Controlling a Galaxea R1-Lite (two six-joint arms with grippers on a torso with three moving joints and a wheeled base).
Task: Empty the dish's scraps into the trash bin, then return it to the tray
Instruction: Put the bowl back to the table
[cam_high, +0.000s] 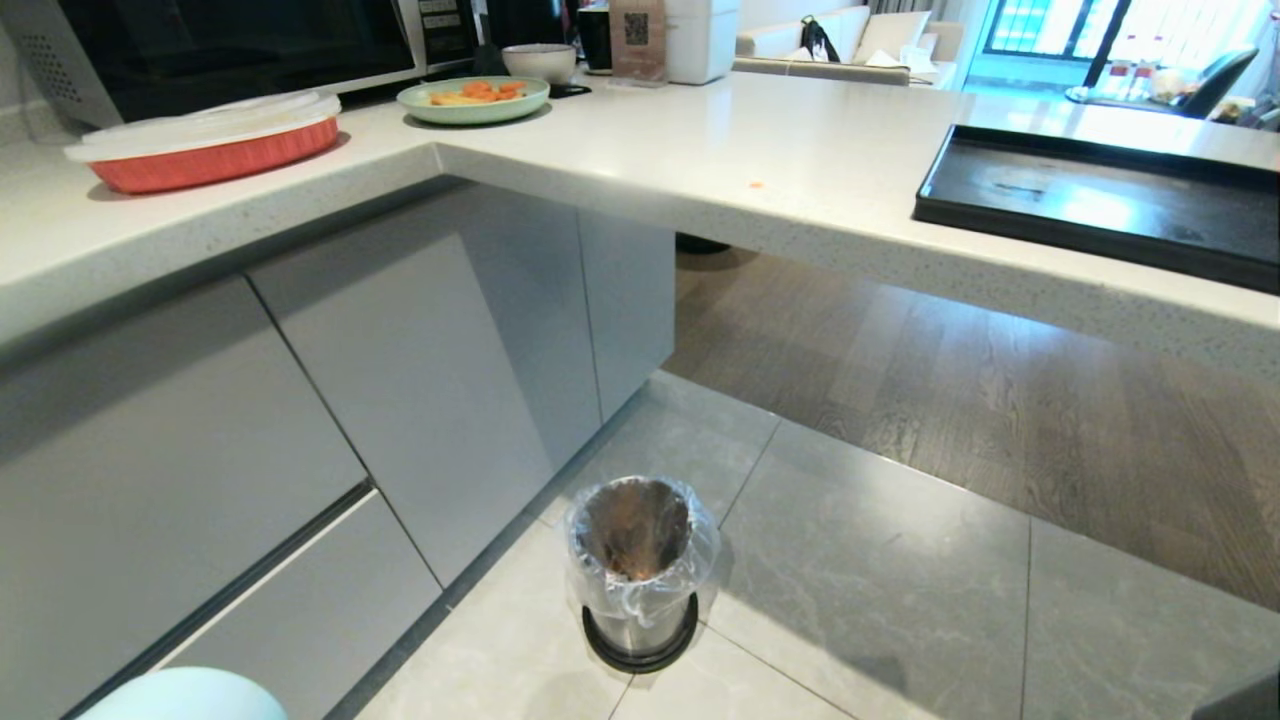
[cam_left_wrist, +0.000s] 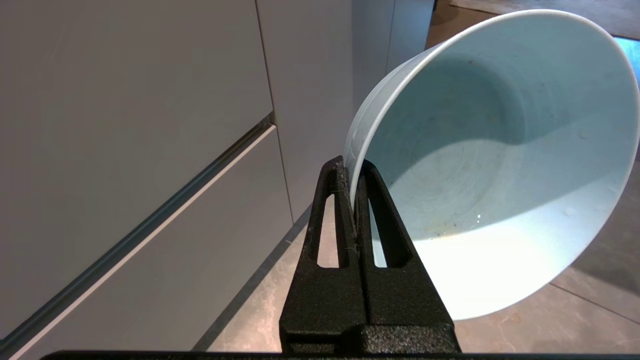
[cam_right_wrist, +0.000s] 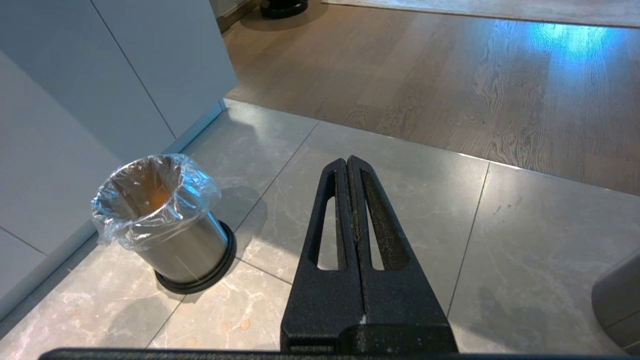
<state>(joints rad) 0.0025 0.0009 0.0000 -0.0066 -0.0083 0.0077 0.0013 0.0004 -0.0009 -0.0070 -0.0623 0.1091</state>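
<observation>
The dish (cam_left_wrist: 500, 165), a glossy pale-blue bowl, hangs tilted on its side above the tile floor beside the cabinet fronts. My left gripper (cam_left_wrist: 352, 167) is shut on its rim, one finger inside and one outside. The dish's inside holds only a few specks, no scraps. Its back shows at the head view's lower left (cam_high: 185, 695). The trash bin (cam_high: 638, 570) stands on the floor by the cabinet corner, with an orange patch inside its clear liner (cam_right_wrist: 157, 197). My right gripper (cam_right_wrist: 347, 161) is shut and empty, low over the tiles beside the bin. The black tray (cam_high: 1100, 205) lies bare on the counter at right.
On the counter (cam_high: 700, 150) sit a pale-green plate (cam_high: 473, 98) heaped with carrot pieces, a greyish-white bowl (cam_high: 540, 60) and a lidded red baking dish (cam_high: 205, 140). A small orange bit (cam_high: 756, 185) lies near the counter's edge. Grey cabinets (cam_high: 400, 350) close off the left.
</observation>
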